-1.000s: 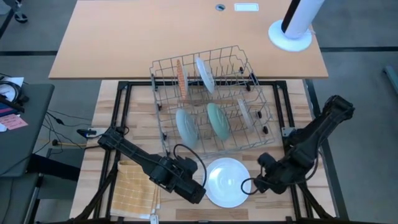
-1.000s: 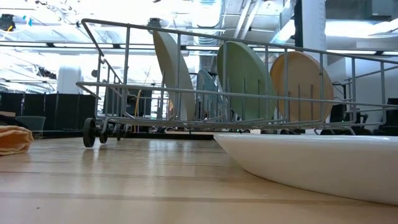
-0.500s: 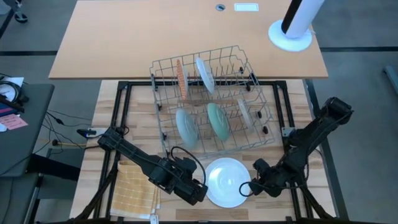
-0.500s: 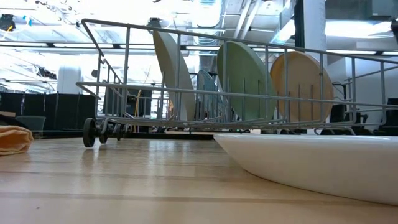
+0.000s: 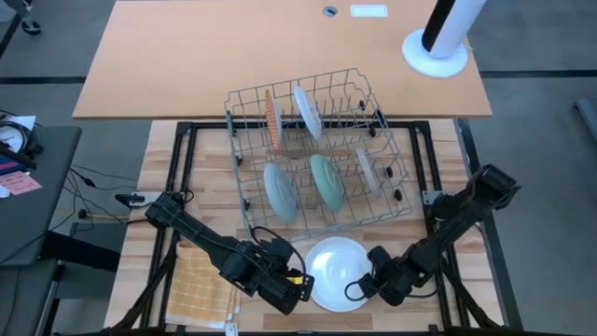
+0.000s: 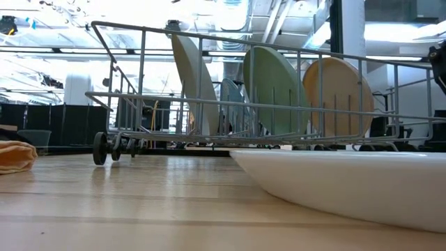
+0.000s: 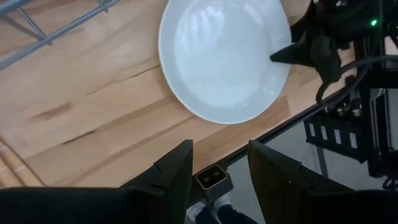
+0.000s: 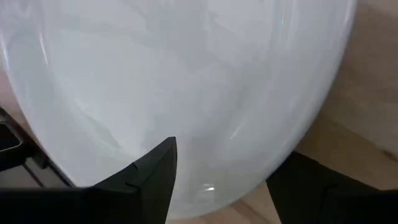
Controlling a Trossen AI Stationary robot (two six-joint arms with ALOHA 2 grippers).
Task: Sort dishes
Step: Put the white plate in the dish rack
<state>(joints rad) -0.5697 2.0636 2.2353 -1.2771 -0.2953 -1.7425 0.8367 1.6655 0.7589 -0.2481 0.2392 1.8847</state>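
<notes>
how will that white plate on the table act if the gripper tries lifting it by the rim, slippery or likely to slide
The white plate looks glossy, with highlights on its face, so it is probably slick to pinch. It lies flat on smooth wood near the table's front edge, so a nudge may slide it. It appears rigid and likely breakable. The right gripper is open over its rim.

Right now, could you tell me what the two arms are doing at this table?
They are sorting dishes. A white plate lies flat on the table's near edge, in front of the wire rack, where five plates already stand on edge. The right gripper is at the plate's rim with its fingers open around it. The left gripper waits open just beside the plate, next to the yellow checked cloth.
</notes>
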